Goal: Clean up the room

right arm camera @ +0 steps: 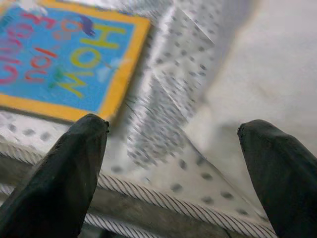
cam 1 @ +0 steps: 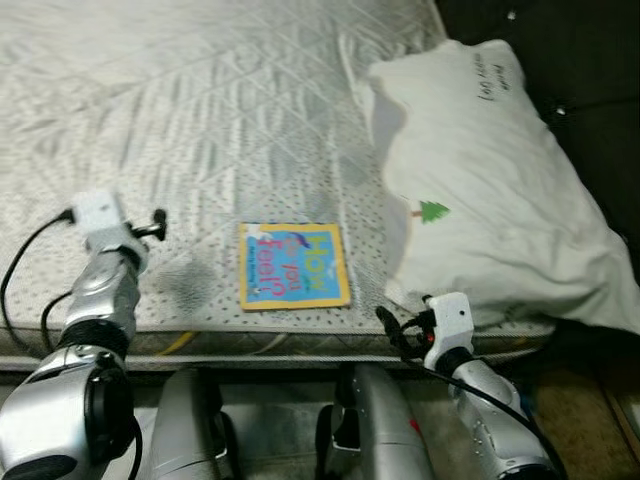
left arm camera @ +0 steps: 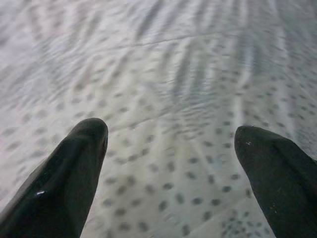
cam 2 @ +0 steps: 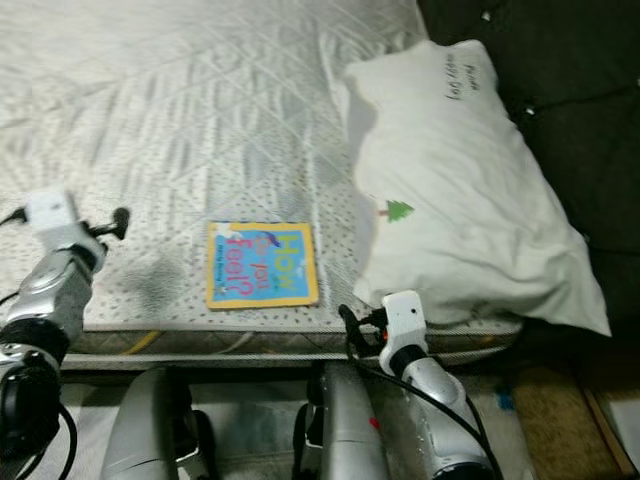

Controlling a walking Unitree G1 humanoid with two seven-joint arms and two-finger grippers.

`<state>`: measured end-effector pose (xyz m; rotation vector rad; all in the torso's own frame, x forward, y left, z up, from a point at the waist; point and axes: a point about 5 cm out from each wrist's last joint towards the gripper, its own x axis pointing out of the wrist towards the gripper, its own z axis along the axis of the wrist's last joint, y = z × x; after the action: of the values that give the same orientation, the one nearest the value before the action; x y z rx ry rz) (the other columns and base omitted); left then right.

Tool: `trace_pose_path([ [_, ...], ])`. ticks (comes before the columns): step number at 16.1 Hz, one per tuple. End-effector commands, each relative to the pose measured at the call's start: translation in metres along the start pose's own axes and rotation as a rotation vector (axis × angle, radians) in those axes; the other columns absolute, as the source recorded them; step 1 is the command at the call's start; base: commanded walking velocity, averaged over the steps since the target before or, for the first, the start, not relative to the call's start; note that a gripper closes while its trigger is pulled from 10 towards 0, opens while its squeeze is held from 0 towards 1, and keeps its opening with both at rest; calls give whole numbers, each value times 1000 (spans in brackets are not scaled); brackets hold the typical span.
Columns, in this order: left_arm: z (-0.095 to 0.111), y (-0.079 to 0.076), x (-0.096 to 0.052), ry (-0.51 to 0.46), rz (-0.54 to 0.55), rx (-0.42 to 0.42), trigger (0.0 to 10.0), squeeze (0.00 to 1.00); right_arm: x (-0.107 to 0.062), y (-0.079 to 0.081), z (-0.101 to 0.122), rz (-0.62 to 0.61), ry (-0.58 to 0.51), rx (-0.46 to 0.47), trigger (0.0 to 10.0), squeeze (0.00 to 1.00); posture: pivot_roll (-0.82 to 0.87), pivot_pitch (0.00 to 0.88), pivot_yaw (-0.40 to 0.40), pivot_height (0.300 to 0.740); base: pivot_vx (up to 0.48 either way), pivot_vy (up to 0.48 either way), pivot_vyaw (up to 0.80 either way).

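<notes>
**Book flat at the mattress edge, between your two grippers**

Your right gripper [right arm camera: 173, 173] hangs spread wide and empty at the mattress [cam 1: 250, 120] edge; the book [cam 1: 293, 265] lies just beyond its left finger. Your left gripper [left arm camera: 171, 168], also wide and empty, hovers over bare mattress. To the right of the book: pillow [cam 1: 480, 180].

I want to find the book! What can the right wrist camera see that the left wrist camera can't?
Right wrist view: the book with its yellow border, the white pillow beside it, and the mattress edge just ahead of the right claw, which is open.

Left wrist view: plain dotted mattress ahead of the open left claw, with no book or pillow.

Both: two black fingers spread apart over the same dotted mattress.
</notes>
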<state>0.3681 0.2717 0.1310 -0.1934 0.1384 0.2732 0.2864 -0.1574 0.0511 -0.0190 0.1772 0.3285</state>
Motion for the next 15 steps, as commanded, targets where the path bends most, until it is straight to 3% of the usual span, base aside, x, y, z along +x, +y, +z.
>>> trace_pose_path([
  [1,-16,7,-4,76,29,-28,10000,0,-5,-5,-8,-34,26,4,10000,0,-195,224,-115,596,0,0,0],
  [9,-27,-4,-3,263,-49,15,10000,0,-16,-6,-10,-69,35,-6,10000,0,-254,274,-106,596,0,0,0],
  [15,-42,-40,-5,339,-181,148,10000,0,-33,-10,-12,-81,64,-19,10000,0,-292,301,-118,596,0,0,0],
])
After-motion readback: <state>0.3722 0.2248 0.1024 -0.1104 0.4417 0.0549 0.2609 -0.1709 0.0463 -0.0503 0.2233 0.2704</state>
